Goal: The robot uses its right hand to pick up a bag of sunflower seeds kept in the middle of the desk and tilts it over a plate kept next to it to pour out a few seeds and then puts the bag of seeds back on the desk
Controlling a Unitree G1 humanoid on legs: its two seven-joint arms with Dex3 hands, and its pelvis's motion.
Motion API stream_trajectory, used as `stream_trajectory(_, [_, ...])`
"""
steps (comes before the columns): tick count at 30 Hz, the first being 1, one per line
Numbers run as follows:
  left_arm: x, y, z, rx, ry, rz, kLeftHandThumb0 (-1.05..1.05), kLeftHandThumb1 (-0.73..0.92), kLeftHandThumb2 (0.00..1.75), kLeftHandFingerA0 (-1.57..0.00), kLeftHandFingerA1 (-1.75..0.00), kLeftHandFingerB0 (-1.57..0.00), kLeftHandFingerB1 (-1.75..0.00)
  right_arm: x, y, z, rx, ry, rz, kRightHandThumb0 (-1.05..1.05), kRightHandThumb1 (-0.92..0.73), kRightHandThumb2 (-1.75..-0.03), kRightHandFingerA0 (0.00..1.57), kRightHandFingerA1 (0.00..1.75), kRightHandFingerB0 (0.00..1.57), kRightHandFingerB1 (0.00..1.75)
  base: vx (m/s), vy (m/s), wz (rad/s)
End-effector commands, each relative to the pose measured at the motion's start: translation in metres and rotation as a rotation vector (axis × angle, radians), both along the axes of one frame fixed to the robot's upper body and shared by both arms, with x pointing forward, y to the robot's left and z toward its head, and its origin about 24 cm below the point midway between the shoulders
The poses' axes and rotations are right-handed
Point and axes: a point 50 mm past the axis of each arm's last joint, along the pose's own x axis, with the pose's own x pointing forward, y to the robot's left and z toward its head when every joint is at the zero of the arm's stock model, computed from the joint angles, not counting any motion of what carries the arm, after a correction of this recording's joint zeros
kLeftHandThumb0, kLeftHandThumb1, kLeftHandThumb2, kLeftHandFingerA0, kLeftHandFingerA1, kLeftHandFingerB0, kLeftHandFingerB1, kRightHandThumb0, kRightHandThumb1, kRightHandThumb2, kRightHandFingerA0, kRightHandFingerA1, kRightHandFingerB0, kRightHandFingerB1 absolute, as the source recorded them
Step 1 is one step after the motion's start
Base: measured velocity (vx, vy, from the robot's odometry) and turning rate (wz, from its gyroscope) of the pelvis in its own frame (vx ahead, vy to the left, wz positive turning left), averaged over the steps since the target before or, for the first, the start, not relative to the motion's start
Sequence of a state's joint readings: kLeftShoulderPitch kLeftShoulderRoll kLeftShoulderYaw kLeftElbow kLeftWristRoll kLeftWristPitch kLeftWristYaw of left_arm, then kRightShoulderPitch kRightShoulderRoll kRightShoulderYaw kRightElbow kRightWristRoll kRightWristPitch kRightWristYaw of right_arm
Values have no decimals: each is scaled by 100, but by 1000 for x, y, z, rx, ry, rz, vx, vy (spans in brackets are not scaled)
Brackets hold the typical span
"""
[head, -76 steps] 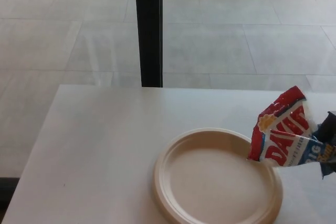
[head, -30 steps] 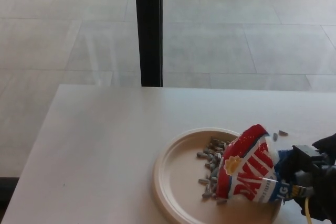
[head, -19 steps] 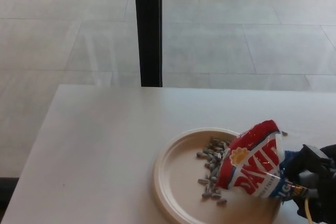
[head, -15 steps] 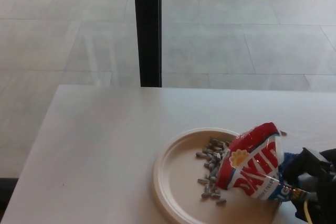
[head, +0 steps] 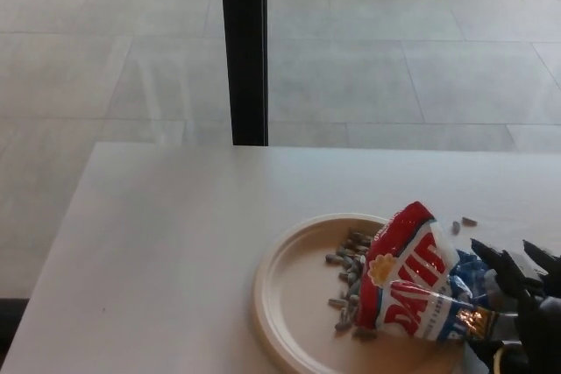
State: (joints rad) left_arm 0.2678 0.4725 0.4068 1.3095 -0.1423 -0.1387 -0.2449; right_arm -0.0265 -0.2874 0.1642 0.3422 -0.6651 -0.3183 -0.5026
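Observation:
The red, white and blue sunflower seed bag (head: 410,291) lies tilted on the right part of the tan plate (head: 289,295), its red top pointing up and left. A heap of grey seeds (head: 348,276) rests on the plate just left of the bag. My right hand (head: 517,291) is at the picture's right edge, right beside the bag's blue bottom end. Its black fingers (head: 487,256) stand spread apart and do not close on the bag. My left hand does not show.
Two stray seeds (head: 462,224) lie on the white desk (head: 175,243) just beyond the plate's rim. A black pillar (head: 243,45) stands behind the desk's far edge, with tiled floor beyond it.
The bag has sunk lower onto the plate and turned more upright. My right hand's fingers, closed on the bag half a second ago, have spread apart. The camera shifted slightly.

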Motion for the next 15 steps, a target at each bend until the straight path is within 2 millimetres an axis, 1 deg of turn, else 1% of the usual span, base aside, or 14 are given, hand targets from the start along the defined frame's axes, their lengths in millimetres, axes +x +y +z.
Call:
stream_trajectory(1, [-2,1,1,22,-10,19,-103,79,122,-47,-67,-33,-50,-15,-13,-29,-167,403,112,-90,-75,-63,0,0,0,17,0,0,0])
stream_trajectory(2, [-2,1,1,22,-5,13,-101,92,72,-47,-61,-36,-41,-16,-16,-29,-170,408,98,-105,-66,-101,0,19,0,4,0,0,0])
stream_trajectory(5, [-2,0,0,23,3,9,-101,92,75,-47,-61,-35,-40,-16,-20,-26,-171,415,89,-105,-66,-100,0,19,0,3,0,0,0])
stream_trajectory(6, [-2,-1,0,32,13,-14,-105,80,123,-46,-65,-34,-49,-19,-27,-26,-166,419,67,-105,-65,-100,0,20,0,5,0,0,0])
stream_trajectory(7, [-2,-1,-1,33,19,-19,-105,80,123,-46,-65,-34,-49,-19,-29,-25,-170,421,63,-105,-65,-100,0,20,0,5,0,0,0])
stream_trajectory(8, [-3,-1,-1,34,17,-17,-101,92,73,-48,-61,-38,-41,-19,-30,-25,-171,425,62,-105,-65,-101,0,21,0,5,0,0,0])
stream_trajectory(10, [-3,-2,-1,23,13,-19,-100,92,74,-47,-61,-36,-41,-18,-33,-24,-169,440,51,-105,-65,-102,0,22,0,5,0,0,0])
stream_trajectory(12, [-4,-2,-1,25,13,-24,-100,92,72,-46,-60,-37,-40,-20,-37,-23,-141,450,38,-105,-64,-102,0,23,0,5,0,0,0])
stream_trajectory(15, [-4,-3,-2,31,11,-15,-101,92,74,-50,-60,-40,-41,-21,-40,-21,-131,452,29,-105,-63,-103,0,23,0,6,0,0,0])
